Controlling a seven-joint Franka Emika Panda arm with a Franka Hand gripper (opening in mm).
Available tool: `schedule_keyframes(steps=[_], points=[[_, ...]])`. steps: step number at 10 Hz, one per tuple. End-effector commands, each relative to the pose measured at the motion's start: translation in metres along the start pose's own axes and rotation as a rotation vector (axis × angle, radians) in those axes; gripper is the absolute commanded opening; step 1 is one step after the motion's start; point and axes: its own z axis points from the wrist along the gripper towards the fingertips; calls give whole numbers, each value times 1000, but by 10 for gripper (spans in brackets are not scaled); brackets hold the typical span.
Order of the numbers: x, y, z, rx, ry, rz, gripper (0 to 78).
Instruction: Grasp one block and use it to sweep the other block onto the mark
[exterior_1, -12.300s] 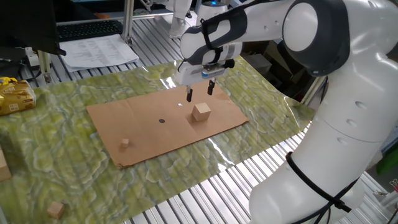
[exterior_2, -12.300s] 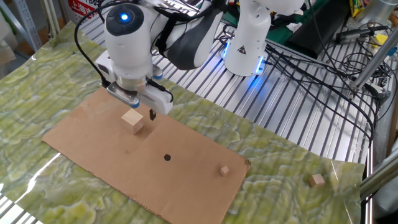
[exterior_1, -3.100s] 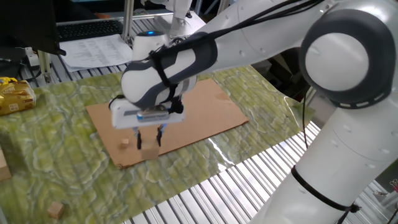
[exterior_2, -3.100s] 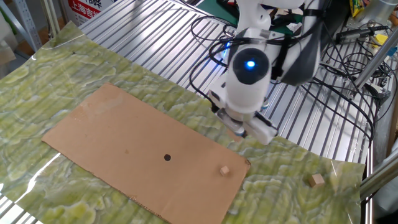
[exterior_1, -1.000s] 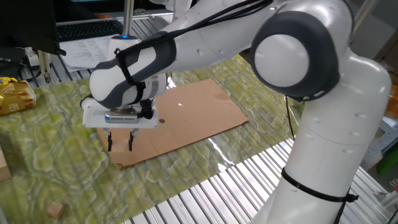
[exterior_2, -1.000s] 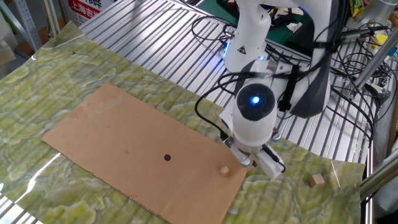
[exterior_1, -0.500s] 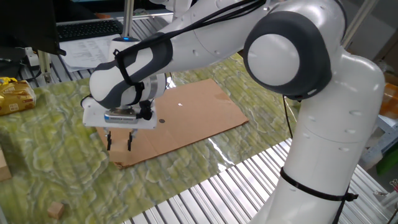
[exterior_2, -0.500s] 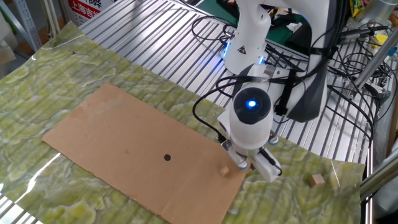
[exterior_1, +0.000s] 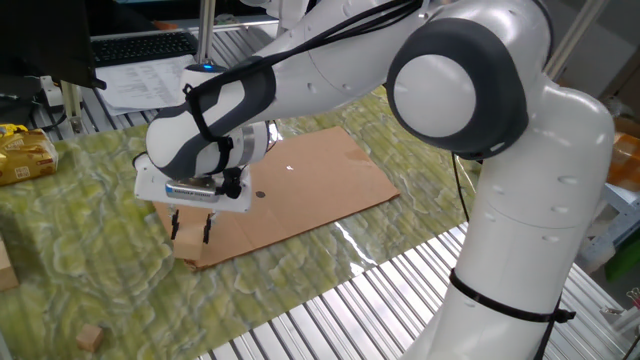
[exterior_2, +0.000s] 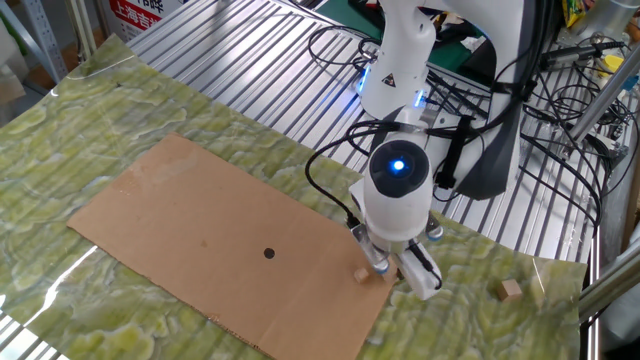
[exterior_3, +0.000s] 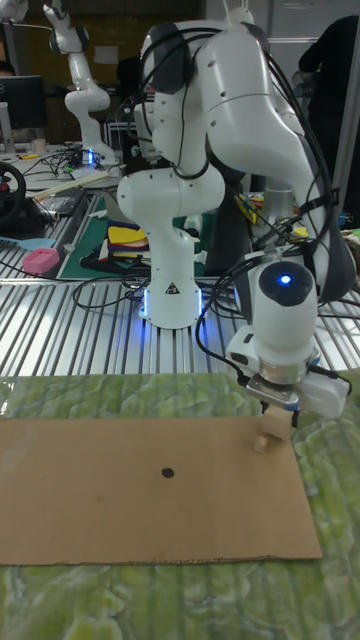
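The hand (exterior_3: 273, 424), closed on the large cube (exterior_3: 270, 413), has been edged just beside the tiny cube (exterior_3: 260, 441); the sweep toward the black dot (exterior_3: 167, 472) seems imminent.

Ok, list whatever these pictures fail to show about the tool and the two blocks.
- Large block: not clearly made out in one fixed view. The tall fixed view shows it under the tool; in the other fixed view the wrist covers that spot.
- Tiny block: in one fixed view it is lost behind the tool; whether it touches the tool is unclear.
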Motion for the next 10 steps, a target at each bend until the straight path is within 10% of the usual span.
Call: schedule_keyframes(steps=[1, 10], points=[[-12, -2, -8, -40, -27, 163, 11], [-26, -8, -5, -90, -76, 297, 11]])
